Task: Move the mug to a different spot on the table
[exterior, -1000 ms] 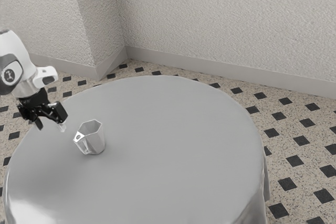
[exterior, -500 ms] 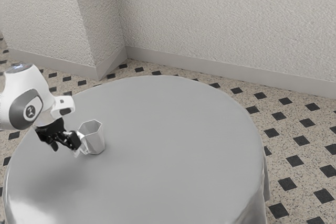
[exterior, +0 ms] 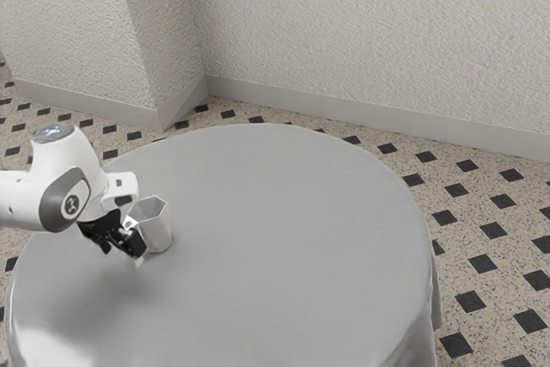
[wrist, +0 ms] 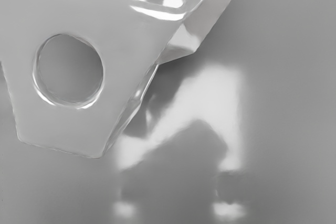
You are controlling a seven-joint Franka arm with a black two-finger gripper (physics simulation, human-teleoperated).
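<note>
There is one mug (exterior: 153, 223) and it stands upright on the round grey bench (exterior: 284, 238). It is on the exterior view's left part of the bench, not far from the edge. The rest of the bench top spreads out wide toward the exterior view's right.

There is one arm with one black hand (exterior: 120, 236). The hand is down low, close to the bench top and right beside the mug. The mug sits just to the exterior view's right of the hand. The mug's handle (wrist: 68, 72) sticks out toward the hand. In the wrist view the handle is very near. It looks like a flat slab with one round hole in it, and the mug's wall (wrist: 210, 3) rises behind it.

I cannot tell if the hand is open or closed. I also cannot tell if it has hold of the handle yet.

I think the hand is just about to take the mug by its handle. The next move would likely need a firm hold on that slab and then a small lift. After that the mug could be carried toward the exterior view's right and set down.
</note>
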